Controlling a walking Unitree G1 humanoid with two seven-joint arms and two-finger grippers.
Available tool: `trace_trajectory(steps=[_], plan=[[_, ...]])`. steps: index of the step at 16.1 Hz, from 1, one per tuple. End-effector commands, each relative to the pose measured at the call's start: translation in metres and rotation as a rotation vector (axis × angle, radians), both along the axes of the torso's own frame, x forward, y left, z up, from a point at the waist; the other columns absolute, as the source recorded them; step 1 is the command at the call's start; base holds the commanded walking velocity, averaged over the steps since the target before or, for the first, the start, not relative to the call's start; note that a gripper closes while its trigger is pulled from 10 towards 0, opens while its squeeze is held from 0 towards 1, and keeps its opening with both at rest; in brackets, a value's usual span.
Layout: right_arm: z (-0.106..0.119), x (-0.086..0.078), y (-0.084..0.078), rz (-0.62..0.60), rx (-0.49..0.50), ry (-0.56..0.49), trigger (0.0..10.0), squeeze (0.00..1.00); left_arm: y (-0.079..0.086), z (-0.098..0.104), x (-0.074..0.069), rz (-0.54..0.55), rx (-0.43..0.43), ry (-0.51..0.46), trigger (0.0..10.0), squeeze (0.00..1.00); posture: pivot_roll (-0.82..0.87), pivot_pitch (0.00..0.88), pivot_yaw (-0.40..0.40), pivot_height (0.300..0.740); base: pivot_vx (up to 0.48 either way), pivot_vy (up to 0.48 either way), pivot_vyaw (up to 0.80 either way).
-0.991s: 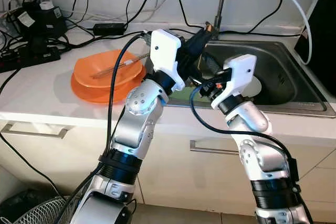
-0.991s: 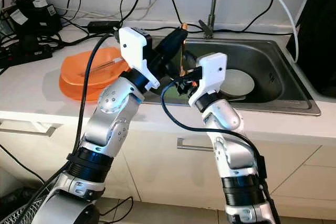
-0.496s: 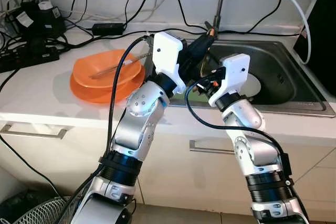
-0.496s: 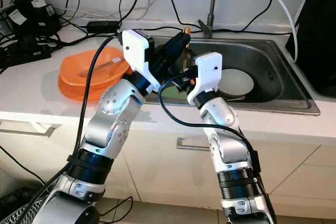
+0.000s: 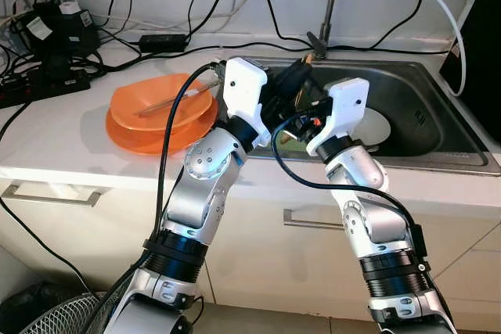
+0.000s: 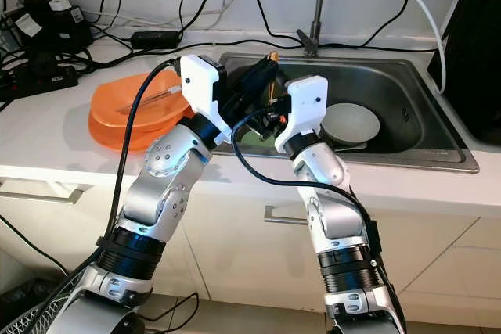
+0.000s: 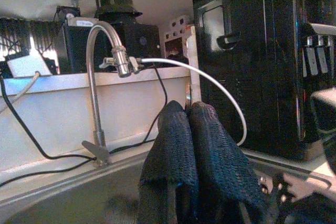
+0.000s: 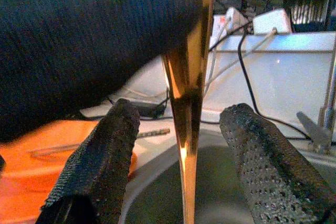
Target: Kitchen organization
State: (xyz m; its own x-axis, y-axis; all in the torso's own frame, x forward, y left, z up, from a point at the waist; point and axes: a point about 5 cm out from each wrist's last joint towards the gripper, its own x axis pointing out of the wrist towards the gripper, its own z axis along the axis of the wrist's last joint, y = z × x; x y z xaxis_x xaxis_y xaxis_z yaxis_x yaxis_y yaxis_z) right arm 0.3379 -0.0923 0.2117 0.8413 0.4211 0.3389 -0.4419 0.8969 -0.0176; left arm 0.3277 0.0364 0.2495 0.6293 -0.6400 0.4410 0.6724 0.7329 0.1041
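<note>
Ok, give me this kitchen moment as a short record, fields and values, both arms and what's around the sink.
left gripper: over the sink's left end, jaws shut on a thin golden utensil
golden utensil: hangs upright, tapering down between the right gripper's fingers
right gripper: jaws open on either side of the utensil, not touching it
sink: steel, holds a white plate
faucet: at the back of the sink, white hose attached
orange plates: stacked on the counter to the sink's left, a straw-like stick lying in them

Bowls (image 5: 160,111) sit on the counter (image 5: 55,142) left of the sink (image 5: 423,107), a plate (image 6: 350,123) inside it.
</note>
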Motion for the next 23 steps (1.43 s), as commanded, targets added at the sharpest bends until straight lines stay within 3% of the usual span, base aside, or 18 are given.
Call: trace_trajectory(steps=[1, 9, 23], plan=[[0.000, 0.000, 0.001, -0.004, 0.000, -0.006, 10.0, 0.00, 0.001, 0.001, 0.000, 0.012, 0.003, -0.019, 10.0, 0.00, 0.04, 0.001, 0.059, 0.740, 0.000, 0.000, 0.00], [-0.008, 0.004, 0.002, -0.022, 0.028, 0.012, 10.0, 0.00, 0.001, -0.003, 0.005, 0.047, -0.039, -0.009, 10.0, 0.00, 0.04, 0.015, 0.059, 0.740, 0.000, 0.000, 0.00], [-0.025, 0.007, 0.002, -0.035, 0.031, 0.058, 10.0, 0.00, 0.002, -0.022, 0.010, 0.066, -0.014, 0.040, 10.0, 0.00, 0.05, 0.018, 0.051, 0.740, 0.000, 0.000, 0.00]])
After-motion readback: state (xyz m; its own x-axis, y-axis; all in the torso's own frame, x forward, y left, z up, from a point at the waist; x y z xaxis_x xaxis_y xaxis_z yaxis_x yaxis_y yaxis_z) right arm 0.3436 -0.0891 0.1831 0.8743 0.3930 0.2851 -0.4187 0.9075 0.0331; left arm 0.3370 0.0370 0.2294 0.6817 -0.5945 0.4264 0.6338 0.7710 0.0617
